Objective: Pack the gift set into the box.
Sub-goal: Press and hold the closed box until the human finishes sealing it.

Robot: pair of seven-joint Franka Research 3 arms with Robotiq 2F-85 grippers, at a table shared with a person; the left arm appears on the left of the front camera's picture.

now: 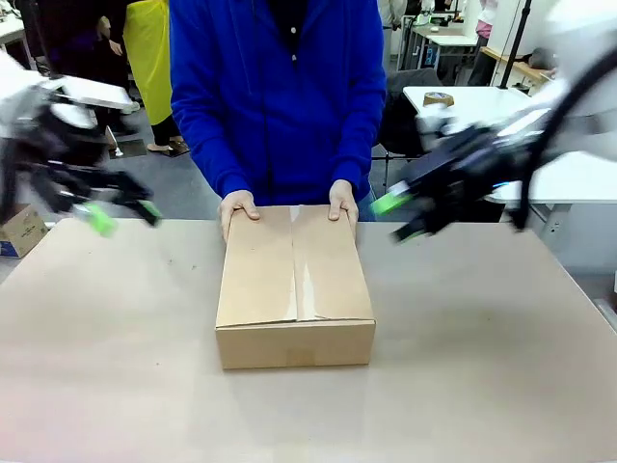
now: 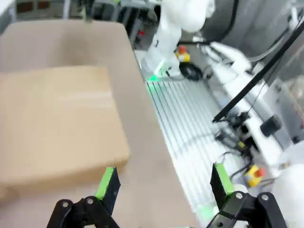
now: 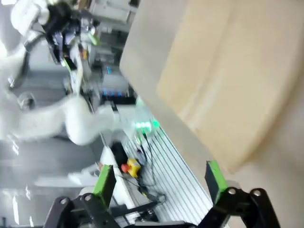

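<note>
Front view, nearest first: bare tan counter (image 1: 482, 386). At its middle the box (image 1: 294, 280), brown cardboard, flaps folded flat, centre seam running near to far. On the far corners of its top, one hand (image 1: 237, 205) at the left and the other hand (image 1: 343, 198) at the right, thumbs on the flaps, fingers down the box's sides. Over the far left of the counter, left jaws in the air, blurred, well apart from the box, green pads (image 1: 96, 220) spread and gripping nothing. Over the far right, right jaws also in the air, near the person's hand on that side but clear of it, green pads (image 1: 390, 203) released and empty. Beyond the far edge, a person in a blue top (image 1: 280, 96), facing the box. Left wrist view: own pads (image 2: 107, 183) wide apart at the bottom, nothing between; past them a near corner of the box (image 2: 57, 128) on the counter (image 2: 142, 142), then a ribbed grey surface (image 2: 190, 128) off the counter edge. Right wrist view: own pads (image 3: 104, 178) parted and empty; farther on, the box (image 3: 228, 80) lying tilted across the picture, closed.
</note>
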